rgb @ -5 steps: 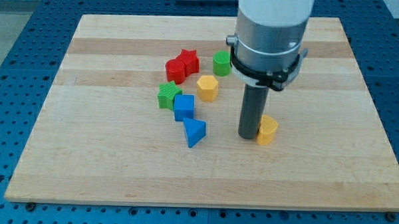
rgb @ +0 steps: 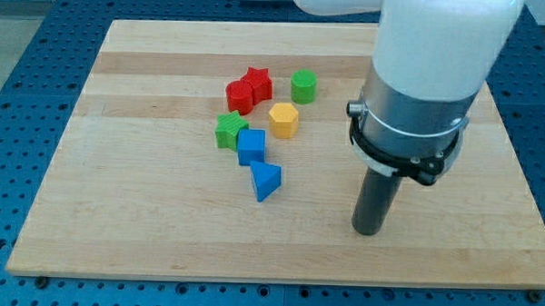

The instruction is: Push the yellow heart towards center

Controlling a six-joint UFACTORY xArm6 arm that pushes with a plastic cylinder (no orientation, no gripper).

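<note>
Yellow heart was nowhere visible, perhaps hidden behind the tool; its tip [rgb: 368,232] stood lower right of the frame, a bare rod clamping nothing, so progress was unclear.

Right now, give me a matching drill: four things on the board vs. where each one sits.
Things:
1. green cylinder
2. yellow hexagon block
3. blue triangular block
4. my tip

Places:
A. lowest block in the cluster
B. far toward the view's right, touching no visible block
C. nearest the view's top of these four
D. just below and left of the green cylinder

Pairs: 1-C, 2-D, 3-A, 4-B.

The yellow heart does not show in this view.
</note>
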